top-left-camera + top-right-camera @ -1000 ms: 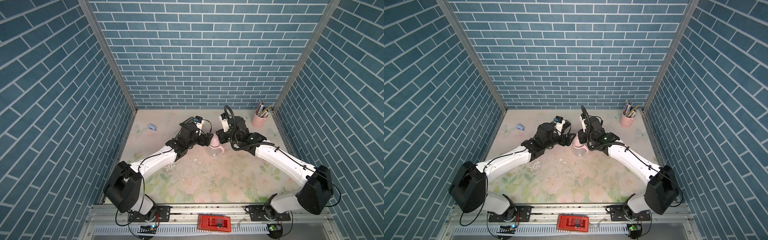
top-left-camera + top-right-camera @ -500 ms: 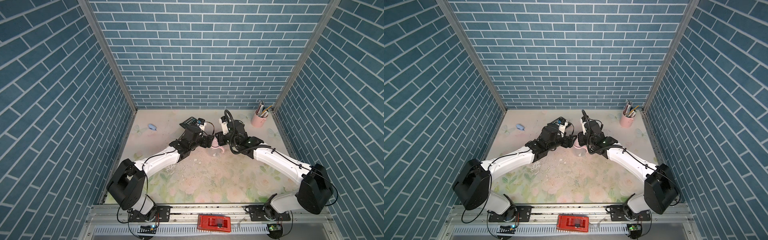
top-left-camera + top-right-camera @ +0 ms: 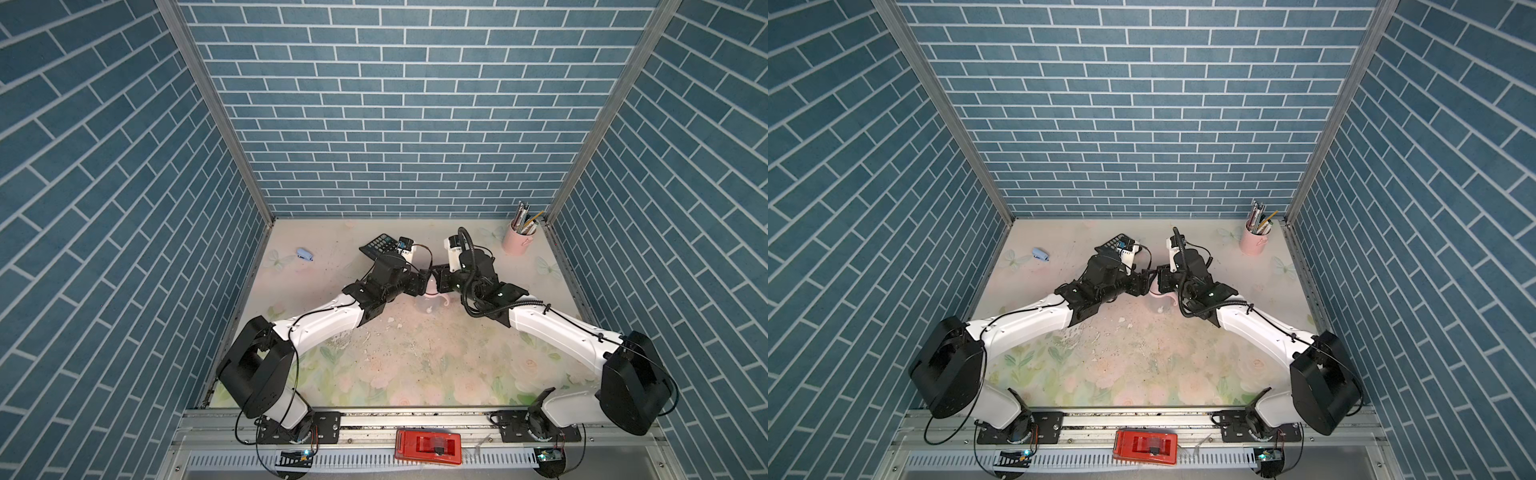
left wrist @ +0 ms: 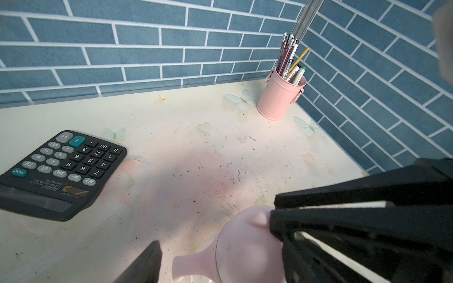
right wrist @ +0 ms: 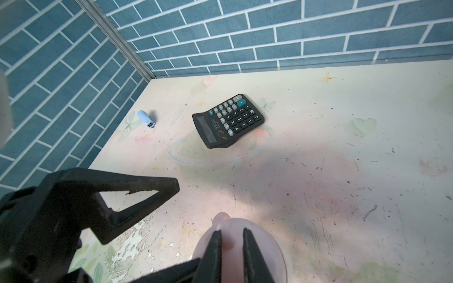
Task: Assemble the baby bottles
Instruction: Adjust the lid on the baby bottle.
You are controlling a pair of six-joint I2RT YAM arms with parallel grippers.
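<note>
The pink eared dome cap [image 5: 267, 250], at the far middle of the bench [image 3: 415, 365], is pinched by its top nub in the right hand [image 5: 231, 231], presumably for square seating; the grip of the left hand [image 3: 424, 283] cannot be told.

Robot lab test cell, dressed up as a desk. Three walls [image 3: 407, 124] are blue brick-print panels meeting at bare aluminium corner posts [image 3: 216, 112]. Two white-and-black arms [image 3: 324, 324] mount on a metal rail [image 3: 374, 419] along the front edge, with a slotted cable duct [image 3: 353, 459] and a red box [image 3: 428, 446] below. Tabletop [image 3: 415, 374] is worn floral print. Props: calculator [image 4: 61, 171], pink pen cup [image 4: 279, 98], small blue stapler [image 5: 146, 118].
</note>
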